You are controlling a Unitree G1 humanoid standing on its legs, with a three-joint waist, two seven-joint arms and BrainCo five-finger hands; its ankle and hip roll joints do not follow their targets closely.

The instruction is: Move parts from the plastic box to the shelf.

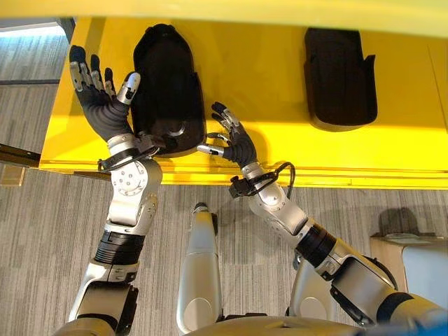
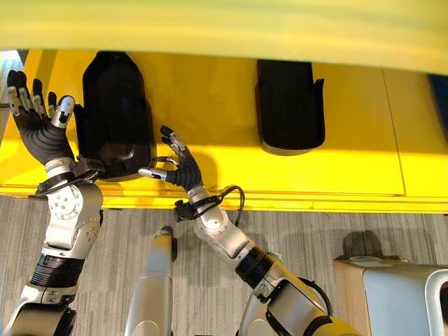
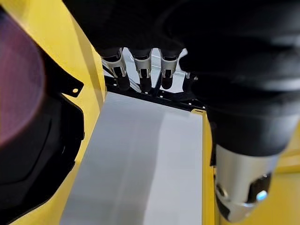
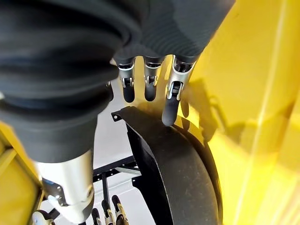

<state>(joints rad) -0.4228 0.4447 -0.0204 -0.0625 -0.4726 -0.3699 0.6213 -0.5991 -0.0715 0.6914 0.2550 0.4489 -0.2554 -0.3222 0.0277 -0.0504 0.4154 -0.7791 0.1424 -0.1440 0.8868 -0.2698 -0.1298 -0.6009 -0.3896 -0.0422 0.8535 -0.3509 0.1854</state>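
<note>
Two black moulded parts lie on the yellow shelf. The nearer part sits between both hands; the second part rests well apart to the robot's right, untouched. Left hand stands just beside the nearer part's left edge, fingers straight and spread, gripping nothing. Right hand sits at the part's lower right corner, fingers loosely extended, thumb near the edge; contact cannot be confirmed. Judgement: the part appears set down, the hands flanking it to square or release it. The plastic box is not identified
</note>
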